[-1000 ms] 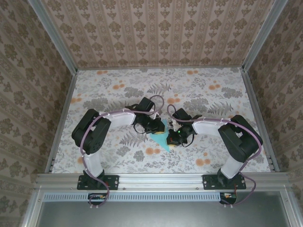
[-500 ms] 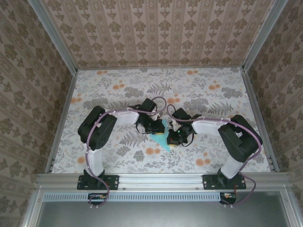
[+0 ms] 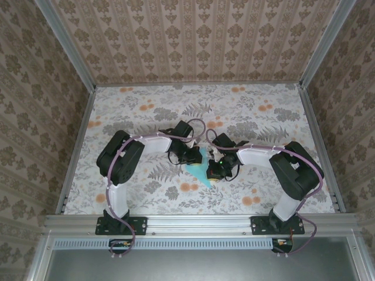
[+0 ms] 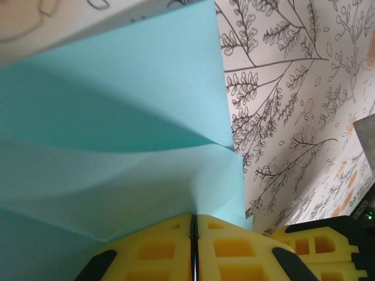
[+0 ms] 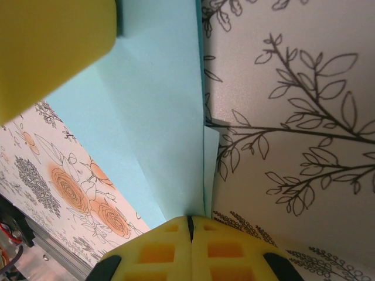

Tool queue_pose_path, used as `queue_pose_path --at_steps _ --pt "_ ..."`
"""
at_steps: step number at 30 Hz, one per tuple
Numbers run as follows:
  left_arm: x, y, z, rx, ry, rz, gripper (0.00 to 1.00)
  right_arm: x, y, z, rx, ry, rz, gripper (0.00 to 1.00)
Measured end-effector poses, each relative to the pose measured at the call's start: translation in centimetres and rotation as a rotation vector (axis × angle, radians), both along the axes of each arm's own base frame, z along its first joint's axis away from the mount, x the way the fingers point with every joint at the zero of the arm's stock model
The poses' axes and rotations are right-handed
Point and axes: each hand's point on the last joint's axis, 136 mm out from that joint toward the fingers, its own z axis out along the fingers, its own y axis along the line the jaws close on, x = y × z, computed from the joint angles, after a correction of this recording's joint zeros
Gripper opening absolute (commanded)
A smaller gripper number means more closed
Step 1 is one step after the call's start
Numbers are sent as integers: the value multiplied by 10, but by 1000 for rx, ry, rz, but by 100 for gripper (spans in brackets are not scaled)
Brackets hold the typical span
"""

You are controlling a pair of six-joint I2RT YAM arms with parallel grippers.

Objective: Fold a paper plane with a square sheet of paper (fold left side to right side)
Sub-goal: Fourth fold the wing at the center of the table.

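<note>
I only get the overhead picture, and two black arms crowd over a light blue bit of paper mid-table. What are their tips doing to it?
Observer: The left tool has its yellow fingers pressed together on the thin light blue sheet of paper; a crease runs into their seam.
Operator: And the other one?
Observer: The right tool is shut as well; the paper reaches its tips, but I cannot tell whether it is pinched.
Operator: Is the paper flat?
Observer: No. One flap stands up over paler layers and shades them.
</note>
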Motion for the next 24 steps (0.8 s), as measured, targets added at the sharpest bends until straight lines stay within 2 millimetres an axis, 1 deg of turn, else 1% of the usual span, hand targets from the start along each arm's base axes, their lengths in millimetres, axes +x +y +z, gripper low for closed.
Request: queue_pose_path --at_steps 7,10,17,24 --pt "15 6 1 -11 -36 23 10 0 0 0 0 -4 9 0" --pt "26 10 1 -16 -64 39 10 0 0 0 0 -4 10 0" --pt "54 25 2 -25 -120 96 10 0 0 0 0 -4 10 0" --pt "72 41 2 -31 -150 133 10 0 0 0 0 -4 10 0"
